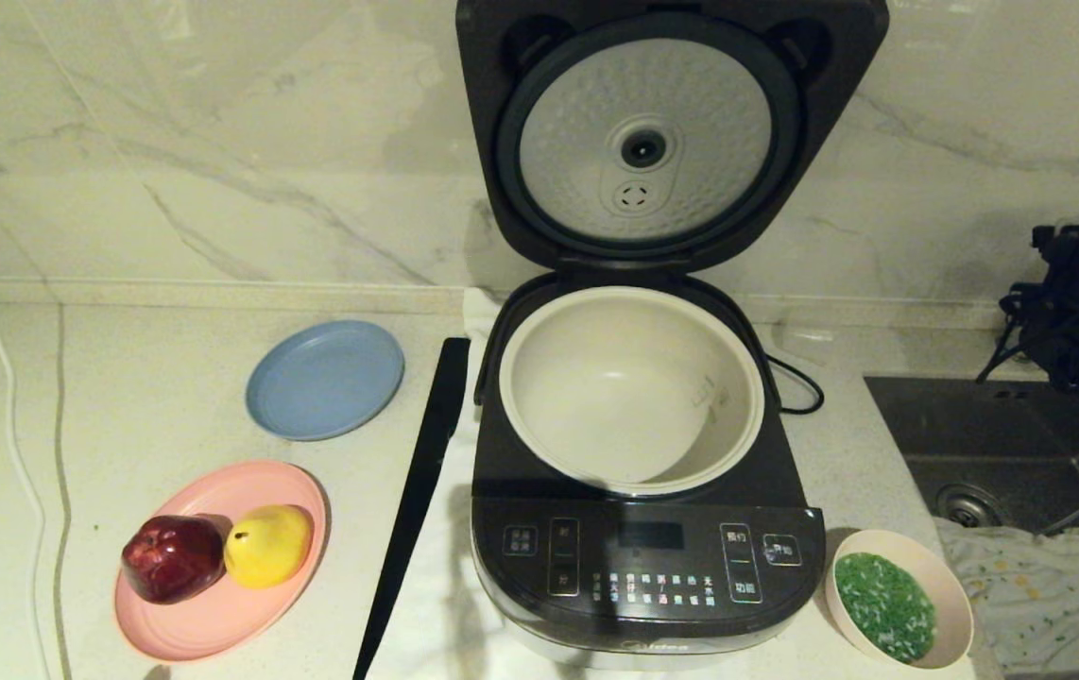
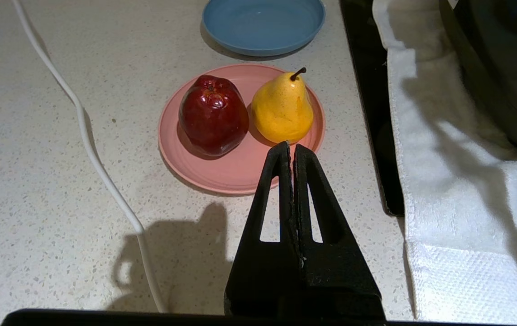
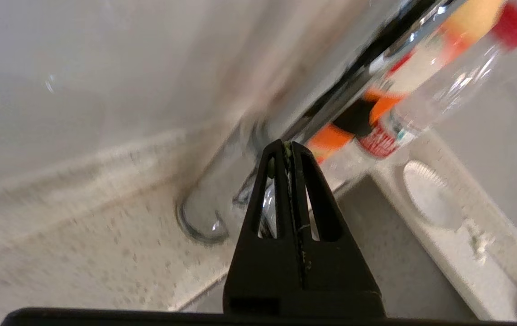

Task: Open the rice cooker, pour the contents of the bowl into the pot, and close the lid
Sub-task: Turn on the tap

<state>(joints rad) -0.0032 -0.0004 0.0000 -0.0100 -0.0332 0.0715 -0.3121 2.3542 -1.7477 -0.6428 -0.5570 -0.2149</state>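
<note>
On the left of the counter [image 1: 124, 378] a white cable [image 1: 1, 378] trails toward the front. Next come a blue plate [image 1: 325, 379] and, nearer the front edge, a pink plate [image 1: 218, 604] carrying a red apple [image 1: 171, 559] and a yellow pear [image 1: 267, 545]. The left gripper [image 2: 291, 147] hangs idle above the counter just short of that pink plate, its fingers pressed together on nothing. A long black strip [image 1: 417, 501] lies beside a white towel [image 2: 444, 181] under the rice cooker [image 1: 643, 557].

The cooker stands in the middle with its lid [image 1: 653, 132] swung fully up against the marble wall, silver underside facing out. The pot [image 1: 632, 389] sits bare and cream-white inside. So the opening step looks done and pouring has not begun.

The bowl [image 1: 948, 586] rests on the counter just right of the cooker's front corner, its green-and-white contents [image 1: 883, 604] untouched. Further right, the right gripper [image 3: 288, 145] is clenched and empty, pointing at a chrome tap [image 3: 249, 181] by the sink [image 1: 1002, 444], well apart from the bowl.

Next, I judge, that gripper must open, come to the bowl's rim, grasp it level, then lift and tip it over the pot.

The panel's white button labels are too small to read; faint lettering on the cooker's silver base cannot be made out.
</note>
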